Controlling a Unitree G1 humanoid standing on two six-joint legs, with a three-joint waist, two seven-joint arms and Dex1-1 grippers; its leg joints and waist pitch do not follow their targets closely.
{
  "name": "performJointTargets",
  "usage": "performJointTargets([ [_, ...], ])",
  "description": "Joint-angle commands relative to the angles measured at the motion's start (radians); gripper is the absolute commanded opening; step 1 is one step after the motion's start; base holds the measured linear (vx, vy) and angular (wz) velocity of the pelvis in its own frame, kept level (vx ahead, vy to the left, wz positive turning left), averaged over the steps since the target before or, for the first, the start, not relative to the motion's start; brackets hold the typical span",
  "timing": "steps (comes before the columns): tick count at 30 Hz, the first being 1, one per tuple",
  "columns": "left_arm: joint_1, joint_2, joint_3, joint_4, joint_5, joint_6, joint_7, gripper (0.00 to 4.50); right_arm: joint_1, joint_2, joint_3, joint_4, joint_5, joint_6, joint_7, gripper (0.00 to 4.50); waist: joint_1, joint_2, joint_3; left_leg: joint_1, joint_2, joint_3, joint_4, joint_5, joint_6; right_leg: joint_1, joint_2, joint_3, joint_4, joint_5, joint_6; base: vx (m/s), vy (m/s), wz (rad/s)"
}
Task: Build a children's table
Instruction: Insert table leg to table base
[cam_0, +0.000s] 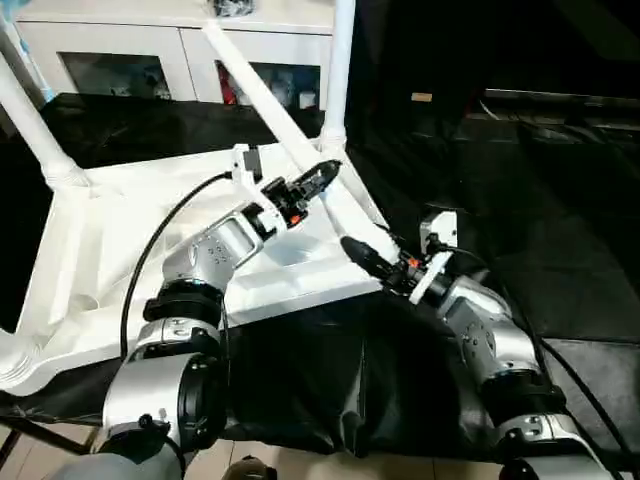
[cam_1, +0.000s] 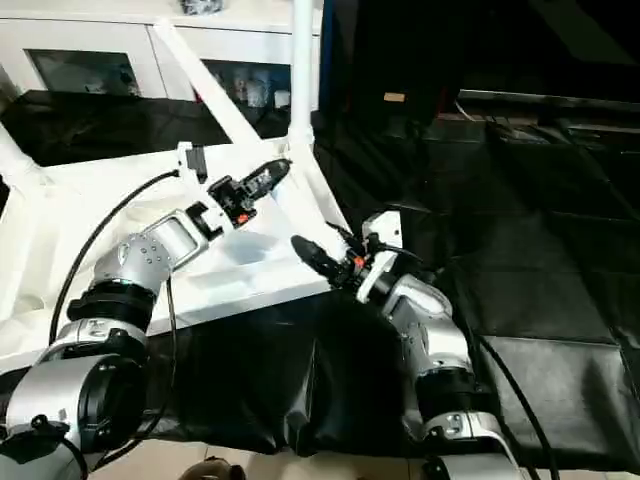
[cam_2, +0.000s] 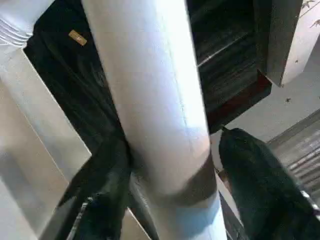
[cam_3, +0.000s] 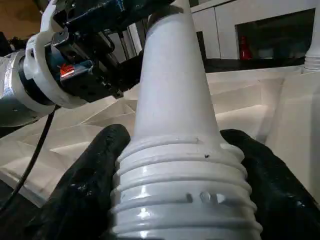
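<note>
The children's table lies upside down, its white top (cam_0: 100, 230) ribbed side up on the black cover. One leg (cam_0: 340, 70) stands upright in the far right corner socket, another (cam_0: 25, 115) rises at the left. A third leg (cam_0: 255, 85) leans across the top with its threaded end (cam_3: 180, 200) near the near right corner. My left gripper (cam_0: 325, 175) straddles this leaning leg partway up; one finger (cam_2: 100, 180) touches it and the other (cam_2: 255, 185) stands slightly off. My right gripper (cam_0: 355, 248) is shut on the threaded end, both fingers pressed to it.
The black-covered work table (cam_0: 560, 240) stretches to the right and front, its cover hanging over the near edge. A white cabinet (cam_0: 180, 50) with glass doors stands behind the table. Cables run along both forearms.
</note>
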Motion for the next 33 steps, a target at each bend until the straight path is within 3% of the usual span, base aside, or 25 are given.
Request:
performJointTargets([
  [1,-0.018,-0.009,-0.011,-0.042,-0.009,-0.009,-0.012,2.6,-0.005,-0.012,0.014,-0.008,-0.019,0.0,-0.012,2.77,0.006,-0.009,-0.076,0.02,0.056,-0.02,-0.052,-0.025,0.146,0.065,-0.101,0.049,-0.054,0.139,-0.284,0.0,0.0,0.0],
  [2,-0.019,-0.009,-0.014,-0.056,-0.008,-0.018,-0.007,2.6,-0.006,-0.015,0.014,-0.013,-0.014,0.019,-0.012,2.77,0.005,-0.011,-0.075,0.021,0.057,-0.02,-0.052,-0.017,0.148,0.064,-0.099,0.048,-0.053,0.145,-0.284,0.0,0.0,0.0],
  [3,-0.019,-0.009,-0.014,-0.057,-0.008,-0.019,-0.007,2.34,-0.006,-0.015,0.013,-0.015,-0.011,0.024,-0.009,3.12,0.005,-0.011,-0.075,0.02,0.056,-0.02,-0.051,-0.016,0.149,0.065,-0.1,0.049,-0.053,0.147,-0.285,0.0,0.0,0.0],
  [5,-0.025,-0.003,-0.024,-0.078,0.003,-0.032,-0.001,2.26,0.002,-0.022,0.011,-0.045,0.013,0.057,0.018,3.47,0.007,-0.013,-0.075,0.021,0.056,-0.02,-0.051,-0.019,0.154,0.066,-0.1,0.049,-0.053,0.142,-0.285,0.0,0.0,0.0],
  [10,-0.035,0.012,-0.038,-0.102,0.018,-0.041,0.001,1.97,0.014,-0.044,0.001,-0.092,0.023,0.061,0.02,3.8,0.014,-0.013,-0.075,0.021,0.057,-0.019,-0.049,-0.015,0.149,0.063,-0.1,0.049,-0.052,0.14,-0.274,0.0,0.0,0.0],
  [12,-0.037,0.015,-0.04,-0.107,0.019,-0.042,0.0,1.91,0.009,-0.048,-0.027,-0.102,0.055,0.081,0.015,3.93,0.015,-0.013,-0.074,0.022,0.057,-0.019,-0.051,-0.025,0.143,0.064,-0.1,0.05,-0.054,0.122,-0.27,0.0,0.0,0.0],
  [16,-0.029,0.022,-0.061,-0.133,0.028,-0.041,-0.016,1.88,-0.01,-0.068,-0.135,-0.14,0.186,0.185,-0.012,3.93,0.025,-0.01,-0.076,0.024,0.057,-0.018,-0.048,-0.01,0.144,0.063,-0.097,0.05,-0.052,0.131,-0.271,0.0,0.0,0.0],
  [20,-0.013,0.023,-0.088,-0.17,0.031,-0.028,-0.028,1.88,-0.009,-0.088,-0.155,-0.172,0.211,0.22,-0.01,3.93,0.029,-0.012,-0.078,0.021,0.056,-0.018,-0.046,0.004,0.143,0.063,-0.096,0.049,-0.048,0.153,-0.27,0.0,0.0,0.0],
  [22,0.0,0.023,-0.11,-0.2,0.036,-0.018,-0.044,1.88,-0.007,-0.106,-0.145,-0.189,0.204,0.235,-0.002,3.93,0.029,-0.012,-0.078,0.021,0.055,-0.018,-0.046,0.002,0.135,0.064,-0.096,0.048,-0.049,0.141,-0.268,0.0,0.0,0.0],
  [31,0.033,0.024,-0.185,-0.294,0.059,0.001,-0.066,1.88,0.025,-0.197,-0.004,-0.299,0.132,0.307,0.107,3.93,0.027,-0.018,-0.077,0.018,0.053,-0.018,-0.045,-0.003,0.13,0.066,-0.093,0.049,-0.052,0.112,-0.244,0.0,0.0,0.0],
  [33,0.046,0.021,-0.234,-0.327,0.11,-0.022,-0.035,1.88,0.01,-0.216,0.049,-0.3,0.056,0.286,0.081,3.93,0.025,-0.018,-0.077,0.019,0.054,-0.019,-0.047,-0.003,0.121,0.064,-0.094,0.049,-0.054,0.1,-0.239,0.0,0.0,0.0],
])
